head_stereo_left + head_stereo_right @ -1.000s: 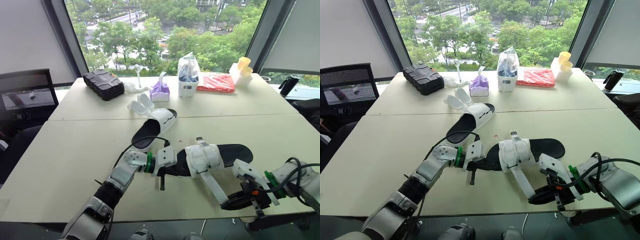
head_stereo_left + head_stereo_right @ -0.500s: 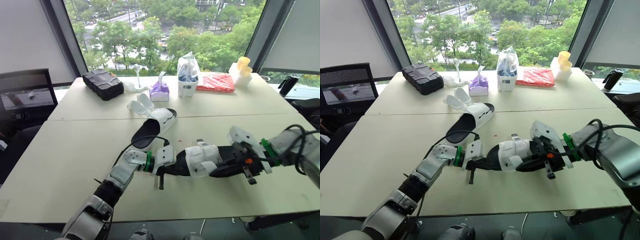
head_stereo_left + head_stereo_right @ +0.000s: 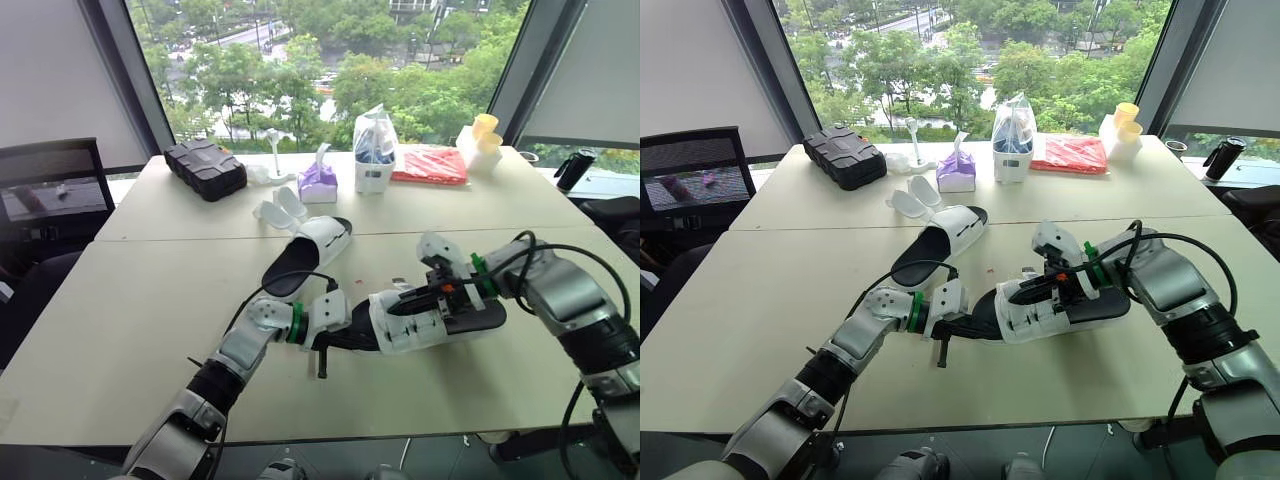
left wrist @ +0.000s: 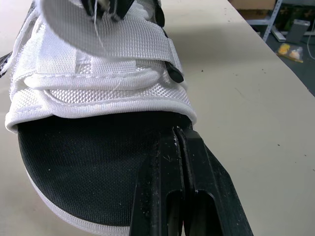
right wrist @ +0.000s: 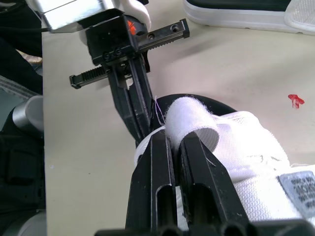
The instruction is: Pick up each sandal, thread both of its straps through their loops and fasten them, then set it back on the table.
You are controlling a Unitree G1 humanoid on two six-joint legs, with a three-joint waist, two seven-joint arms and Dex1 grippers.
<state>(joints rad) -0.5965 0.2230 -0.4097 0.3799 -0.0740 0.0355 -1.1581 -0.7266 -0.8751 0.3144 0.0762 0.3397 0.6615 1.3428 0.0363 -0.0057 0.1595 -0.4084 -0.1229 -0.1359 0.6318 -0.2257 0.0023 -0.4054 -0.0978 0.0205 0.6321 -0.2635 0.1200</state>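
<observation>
A black-soled sandal (image 3: 470, 310) with white straps lies on the near table. My left gripper (image 3: 333, 338) is shut on its toe end, and the left wrist view has the black fingers (image 4: 167, 167) clamped together on the sole rim. My right gripper (image 3: 402, 301) hovers over the sandal's white upper (image 3: 405, 325), shut on the end of a white strap (image 5: 189, 120), which is curled over between the fingers (image 5: 160, 162). The second sandal (image 3: 305, 255), black with a white band, lies farther back, untouched.
Along the far table stand a black case (image 3: 207, 168), a purple tissue box (image 3: 320, 182), a white bag (image 3: 377, 150), a red packet (image 3: 432, 165) and yellow cups (image 3: 486, 130). White plastic pieces (image 3: 280, 208) lie behind the second sandal. A chair (image 3: 50, 190) stands at left.
My right gripper has carried the strap from the table's front edge up and leftward over the sandal's upper. The left gripper has stayed on the toe.
</observation>
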